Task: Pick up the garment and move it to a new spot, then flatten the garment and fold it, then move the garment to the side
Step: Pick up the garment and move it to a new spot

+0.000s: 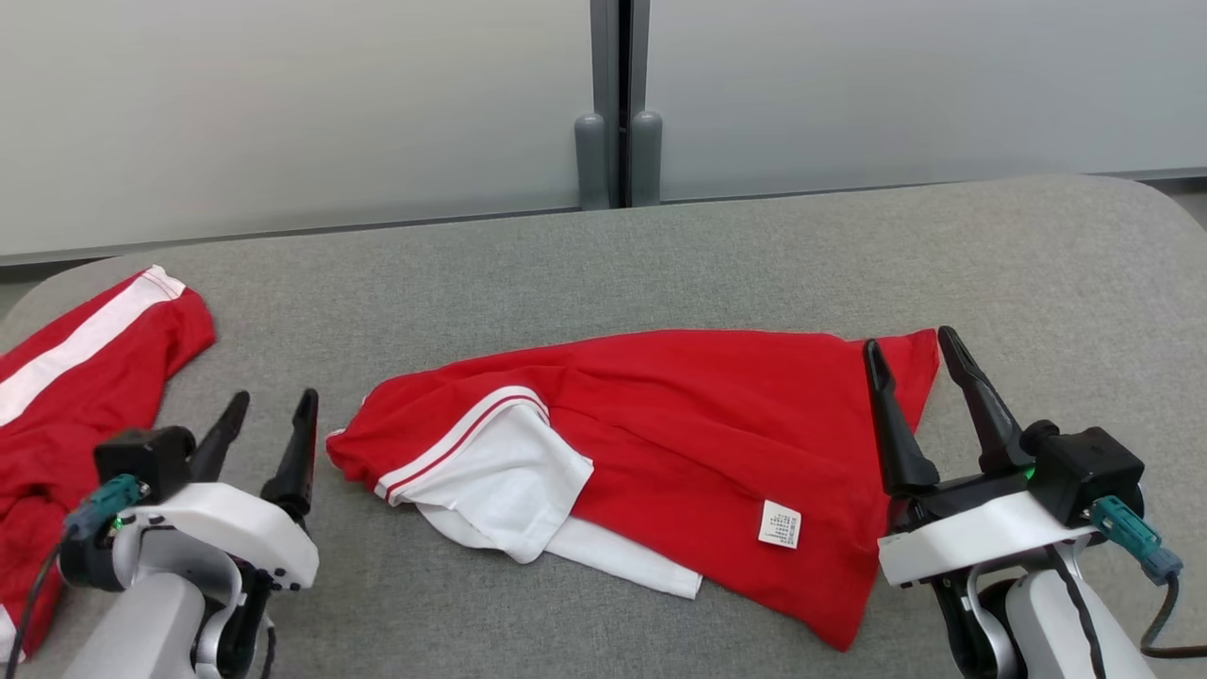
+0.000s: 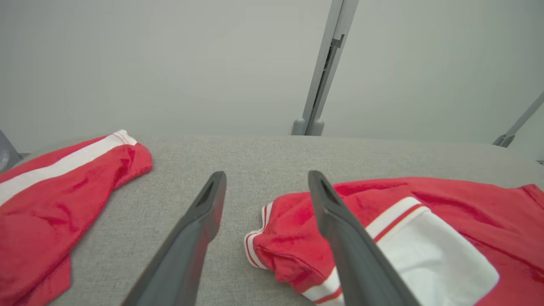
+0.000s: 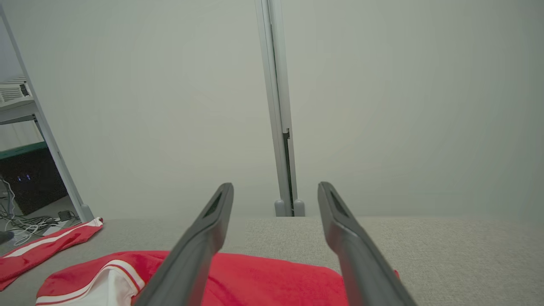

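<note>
Both sets of jaws stand wide and empty over the grey tabletop, with the red-and-white shirt lying rumpled between them. Its striped sleeve sits just right of the left jaws, and its far corner lies under the right jaws. You look set to flatten it, so pinch a single layer at each end, draw the ends apart evenly and low, and free the white panel tucked beneath. Keep the left jaws off the second red garment to their left
</note>
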{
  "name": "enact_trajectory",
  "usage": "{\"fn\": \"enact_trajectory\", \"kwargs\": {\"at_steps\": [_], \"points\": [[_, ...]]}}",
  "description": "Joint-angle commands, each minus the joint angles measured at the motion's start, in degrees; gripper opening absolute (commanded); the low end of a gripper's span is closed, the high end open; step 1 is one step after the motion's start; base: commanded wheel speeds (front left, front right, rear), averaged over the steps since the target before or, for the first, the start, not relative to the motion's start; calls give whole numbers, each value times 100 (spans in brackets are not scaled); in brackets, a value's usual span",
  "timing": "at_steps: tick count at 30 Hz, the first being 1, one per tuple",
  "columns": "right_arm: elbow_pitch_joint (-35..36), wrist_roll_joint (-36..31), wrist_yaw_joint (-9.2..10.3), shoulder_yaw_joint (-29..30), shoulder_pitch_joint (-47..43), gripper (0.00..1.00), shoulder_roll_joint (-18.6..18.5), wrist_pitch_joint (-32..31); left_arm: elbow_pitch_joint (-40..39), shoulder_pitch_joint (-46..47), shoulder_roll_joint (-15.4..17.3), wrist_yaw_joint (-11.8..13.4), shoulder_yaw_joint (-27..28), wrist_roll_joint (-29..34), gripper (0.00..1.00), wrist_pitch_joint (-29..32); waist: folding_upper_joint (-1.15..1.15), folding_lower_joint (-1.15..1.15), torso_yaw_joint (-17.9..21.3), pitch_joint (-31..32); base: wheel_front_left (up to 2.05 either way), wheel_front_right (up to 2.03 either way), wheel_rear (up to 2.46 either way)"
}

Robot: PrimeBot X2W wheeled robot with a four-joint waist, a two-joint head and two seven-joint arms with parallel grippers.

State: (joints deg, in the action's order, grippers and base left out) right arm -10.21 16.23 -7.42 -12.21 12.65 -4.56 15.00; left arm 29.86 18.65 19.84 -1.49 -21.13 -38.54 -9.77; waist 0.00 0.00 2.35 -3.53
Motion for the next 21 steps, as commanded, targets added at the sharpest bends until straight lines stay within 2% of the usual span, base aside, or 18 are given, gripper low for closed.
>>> {"fn": "enact_trajectory", "kwargs": {"at_steps": [1,10,15,21], "points": [[-1,24,-13,18,-17,100,-62,27,-103,83,64,53,42,34,100,-52,0,0,-40,56,0,0,0],[107,13,-13,211,-272,100,-157,27,-1776,-833,402,788,469,260,100,-410,0,0,-84,349,0,0,0],[166,28,-13,365,-570,100,-187,27,-2579,-1493,238,1237,430,366,100,-446,0,0,-145,408,0,0,0],[353,33,-13,514,-900,100,-170,27,-2973,-1973,37,1537,329,610,100,-504,0,0,-165,431,0,0,0]]}}
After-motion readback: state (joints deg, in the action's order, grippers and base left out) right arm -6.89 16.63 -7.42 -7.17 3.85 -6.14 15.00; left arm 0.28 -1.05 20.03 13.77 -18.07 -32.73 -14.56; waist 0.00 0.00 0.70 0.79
